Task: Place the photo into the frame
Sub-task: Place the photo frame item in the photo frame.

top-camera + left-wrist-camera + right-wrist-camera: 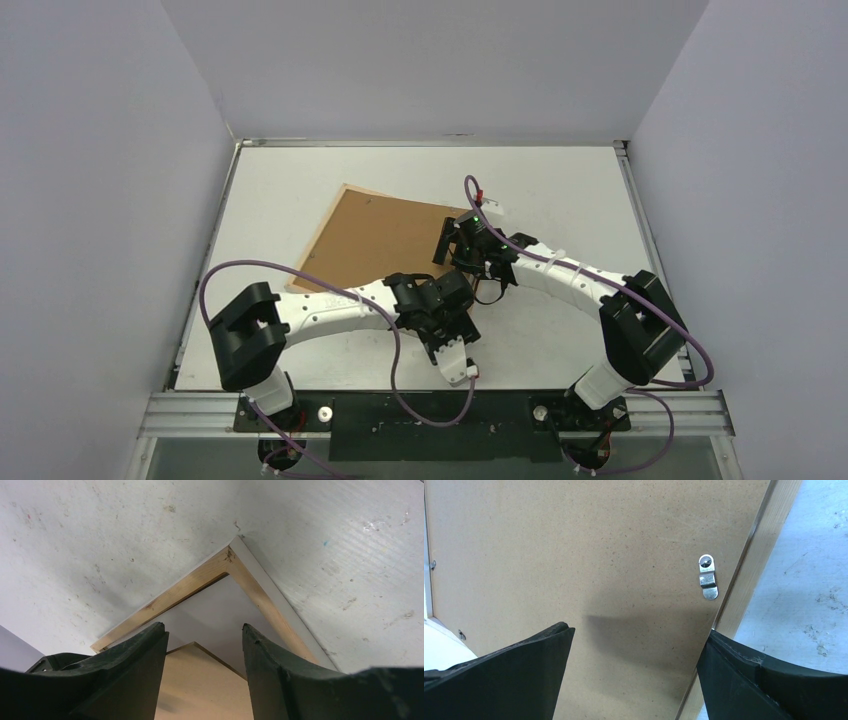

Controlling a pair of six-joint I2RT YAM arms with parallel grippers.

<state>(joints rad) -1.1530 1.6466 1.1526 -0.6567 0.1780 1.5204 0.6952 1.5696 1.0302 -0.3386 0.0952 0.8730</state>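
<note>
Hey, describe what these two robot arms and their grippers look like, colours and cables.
The left arm and right arm have white shells and chunky black joints. A purple cable loops along each. A small green light glows at the right wrist. The fingers are matte black and tapered.

pale wood frame lies flat, askew — photo white-side up inside

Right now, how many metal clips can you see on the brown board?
1 for sure: a silver clip near the edge of the board, beside the wooden frame. Tiny marks at the opposite edge may be clips too; others may be hidden.
</note>
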